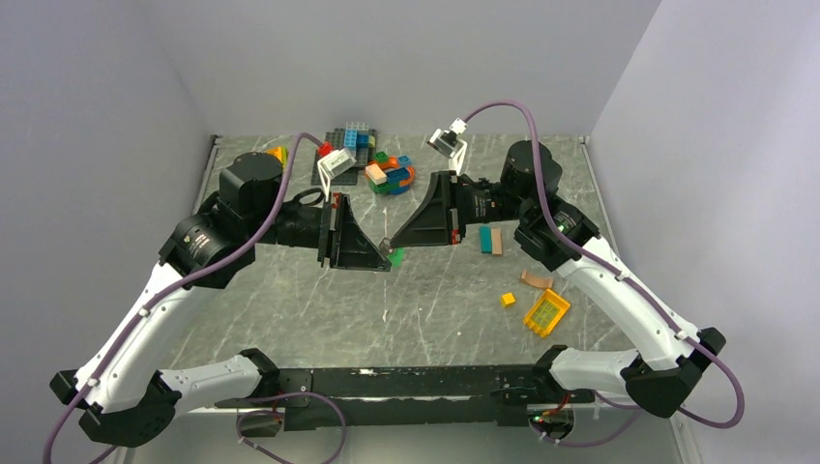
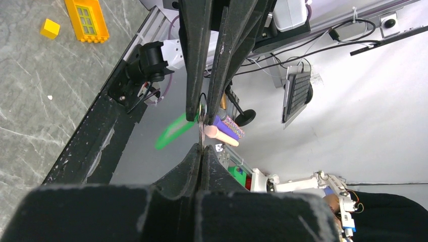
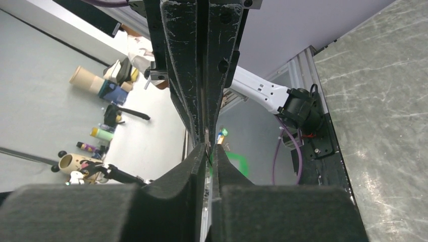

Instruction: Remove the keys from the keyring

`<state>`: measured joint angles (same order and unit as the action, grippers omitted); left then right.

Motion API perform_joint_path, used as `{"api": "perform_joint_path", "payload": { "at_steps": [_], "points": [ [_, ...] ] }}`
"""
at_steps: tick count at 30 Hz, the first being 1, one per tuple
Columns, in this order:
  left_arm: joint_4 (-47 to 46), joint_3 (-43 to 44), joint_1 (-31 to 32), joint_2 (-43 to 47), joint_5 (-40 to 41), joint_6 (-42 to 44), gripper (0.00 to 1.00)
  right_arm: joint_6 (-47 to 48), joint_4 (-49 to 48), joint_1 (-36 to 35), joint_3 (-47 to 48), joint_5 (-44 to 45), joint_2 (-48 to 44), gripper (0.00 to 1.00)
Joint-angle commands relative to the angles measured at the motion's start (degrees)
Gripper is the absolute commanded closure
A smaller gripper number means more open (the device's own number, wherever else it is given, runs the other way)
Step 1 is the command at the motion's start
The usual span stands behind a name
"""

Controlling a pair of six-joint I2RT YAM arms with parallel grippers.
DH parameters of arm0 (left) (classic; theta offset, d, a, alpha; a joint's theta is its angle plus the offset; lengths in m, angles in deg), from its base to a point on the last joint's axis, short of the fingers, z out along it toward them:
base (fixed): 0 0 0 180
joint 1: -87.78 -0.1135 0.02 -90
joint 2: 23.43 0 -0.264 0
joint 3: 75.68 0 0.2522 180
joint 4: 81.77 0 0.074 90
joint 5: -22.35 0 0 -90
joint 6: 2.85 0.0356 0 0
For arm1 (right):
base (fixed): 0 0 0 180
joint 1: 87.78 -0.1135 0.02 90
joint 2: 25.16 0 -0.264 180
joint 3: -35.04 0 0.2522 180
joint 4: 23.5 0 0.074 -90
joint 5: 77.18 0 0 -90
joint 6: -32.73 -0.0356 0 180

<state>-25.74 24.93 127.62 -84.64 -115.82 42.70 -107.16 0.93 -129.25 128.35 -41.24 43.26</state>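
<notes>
Two robot arms over a grey marbled table (image 1: 290, 309), reaching in from left and right and meeting tip to tip above its middle.

Left gripper (image 1: 384, 262) clamped fully shut, pinching a thin metal edge of the keyring (image 2: 202, 103) between its two fingers.

Right gripper (image 1: 395, 242) narrowed to a slim gap, its two fingers on either side of the same ring. Cannot tell whether pressing on the metal or only framing it.

Keyring held in the air between the two sets of fingertips, clear of the table. One green piece (image 1: 397, 257) hanging just beside the fingertips, blurred in the left wrist view. Cannot tell if key or tag. Keys themselves impossible to count, everything edge-on and tiny.

At the far centre of the table, one cluster of coloured toy bricks (image 1: 387, 174), too jumbled to count.

At the far left, one yellow-orange piece (image 1: 278, 153), partly hidden behind the left arm.

To the right of centre, five loose pieces, well apart from the grippers:
- one teal block (image 1: 485, 239) touching one tan block (image 1: 497, 241)
- one pinkish piece (image 1: 535, 279), nearer
- one small yellow cube (image 1: 508, 299)
- one yellow window frame (image 1: 546, 312), just right of the cube and near the right arm
</notes>
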Motion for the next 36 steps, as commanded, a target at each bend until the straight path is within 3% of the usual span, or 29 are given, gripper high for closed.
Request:
{"api": "perform_joint_path", "payload": {
  "at_steps": [1, 3, 8, 10, 13, 16, 22, 25, 28, 33, 36],
  "points": [
    [-2.88, 0.23, 0.26, 0.33, -0.96, -0.2, 1.0, 1.21, -0.22, -0.36, 1.29, 0.8, -0.12, 0.95],
    [-2.89, 0.53, 0.3, 0.02, -0.84, -0.1, 1.0, 1.67, 0.53, -0.35, 1.37, 1.01, -0.11, 1.0],
    [-1.79, 1.77, 0.25, -0.63, 0.51, 0.72, 0.99, 3.04, 2.09, -0.33, 1.84, 1.58, -0.67, 1.0],
    [-0.25, 2.65, 0.32, -0.91, 2.27, 1.42, 0.86, 3.96, 3.18, -0.36, 2.03, 2.47, -1.03, 1.0],
    [0.76, 3.72, 0.26, -0.87, 4.37, 2.06, 0.53, 5.09, 4.88, -0.37, 2.2, 4.43, -1.7, 1.0],
    [1.66, 5.4, 0.2, -0.55, 6.92, 2.96, 0.25, 5.48, 5.6, -0.35, 2.31, 6.91, -2.59, 1.0],
    [-2.13, 7.84, 0.23, 2.27, 17.81, 2.47, 0.03, 4.12, 5.2, -0.19, 3.58, 13.19, -4.51, 1.0],
    [-9.96, 5.66, 0.19, 5.38, 23.44, 0.82, 0.01, 0.96, 1.62, -0.1, 3.04, 16.61, -5.79, 1.0],
    [-14.39, 6.56, 0.17, 5.14, 23.56, 1.72, 0.0, -1.66, -3.27, -0.09, 2.81, 17.92, -6.4, 1.0],
    [1.91, 28.15, 0.22, -7.95, 20.16, 8.83, 0.01, -0.04, -4.05, 0.0, 6.08, 18.96, -6.36, 1.0],
    [-1.76, 29.51, 0.16, -9.85, 19.43, 5.93, 0.01, -0.9, -6.43, 0.03, 6.18, 20.91, -7.03, 1.0]
  ]
}}
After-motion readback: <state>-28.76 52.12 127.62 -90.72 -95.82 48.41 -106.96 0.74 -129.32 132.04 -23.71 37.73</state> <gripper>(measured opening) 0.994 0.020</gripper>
